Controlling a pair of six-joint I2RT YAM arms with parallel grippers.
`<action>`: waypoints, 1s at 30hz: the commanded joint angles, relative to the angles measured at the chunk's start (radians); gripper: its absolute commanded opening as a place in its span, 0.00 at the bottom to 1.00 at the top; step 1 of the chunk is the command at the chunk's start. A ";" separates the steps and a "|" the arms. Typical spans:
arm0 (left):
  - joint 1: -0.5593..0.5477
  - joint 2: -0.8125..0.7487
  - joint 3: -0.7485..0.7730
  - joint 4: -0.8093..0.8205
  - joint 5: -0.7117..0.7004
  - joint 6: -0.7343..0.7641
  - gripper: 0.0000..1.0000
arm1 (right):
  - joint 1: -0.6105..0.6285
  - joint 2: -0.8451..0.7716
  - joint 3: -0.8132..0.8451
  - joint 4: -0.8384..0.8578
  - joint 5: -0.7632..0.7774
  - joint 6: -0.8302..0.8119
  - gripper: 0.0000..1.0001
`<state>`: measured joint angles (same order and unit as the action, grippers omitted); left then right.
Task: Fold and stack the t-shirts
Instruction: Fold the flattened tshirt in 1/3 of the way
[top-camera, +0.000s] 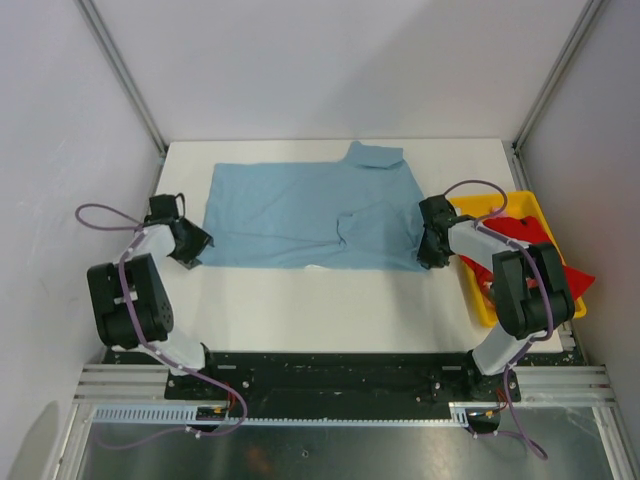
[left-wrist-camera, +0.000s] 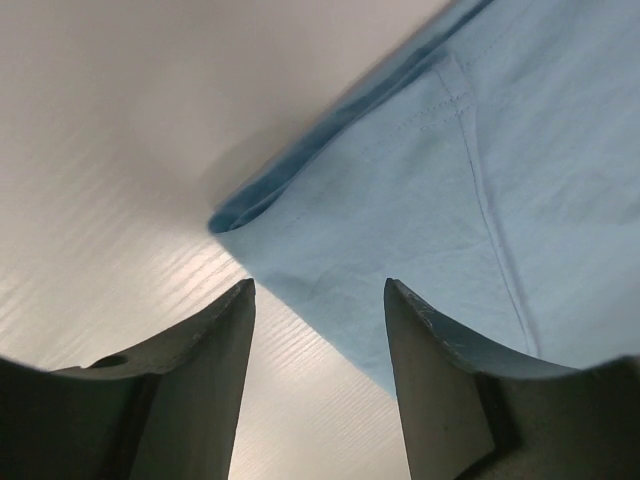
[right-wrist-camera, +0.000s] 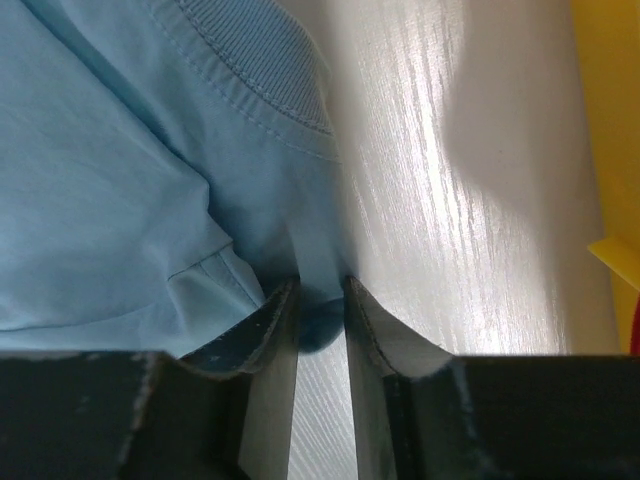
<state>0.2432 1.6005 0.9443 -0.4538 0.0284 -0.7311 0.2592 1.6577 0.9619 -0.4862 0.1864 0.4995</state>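
Observation:
The light blue t-shirt (top-camera: 310, 212) lies folded flat across the back half of the white table, collar at the far right. My left gripper (top-camera: 190, 250) is open at its near left corner; in the left wrist view the shirt's corner (left-wrist-camera: 420, 200) lies just ahead of my gripper (left-wrist-camera: 320, 295), with nothing between the jaws. My right gripper (top-camera: 432, 255) is at the near right corner, slightly open and opening, with the shirt's edge loose between the fingertips of my gripper (right-wrist-camera: 320, 300). The red t-shirt (top-camera: 535, 245) lies in the yellow bin.
The yellow bin (top-camera: 470, 208) stands at the table's right edge, close to my right arm; its wall shows in the right wrist view (right-wrist-camera: 610, 120). Grey enclosure walls surround the table. Bare white table (top-camera: 320, 310) lies in front of the shirt.

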 joint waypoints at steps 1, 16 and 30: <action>0.060 -0.112 -0.040 0.005 -0.009 0.021 0.59 | -0.004 -0.035 0.023 -0.025 -0.012 -0.005 0.31; 0.128 0.031 -0.005 0.005 -0.023 -0.025 0.51 | -0.004 -0.088 0.001 -0.033 -0.041 -0.017 0.38; 0.092 0.076 0.031 0.004 -0.119 0.000 0.42 | -0.004 -0.117 -0.016 -0.034 -0.059 -0.016 0.38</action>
<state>0.3580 1.6562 0.9421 -0.4519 -0.0166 -0.7422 0.2584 1.5791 0.9520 -0.5156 0.1333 0.4950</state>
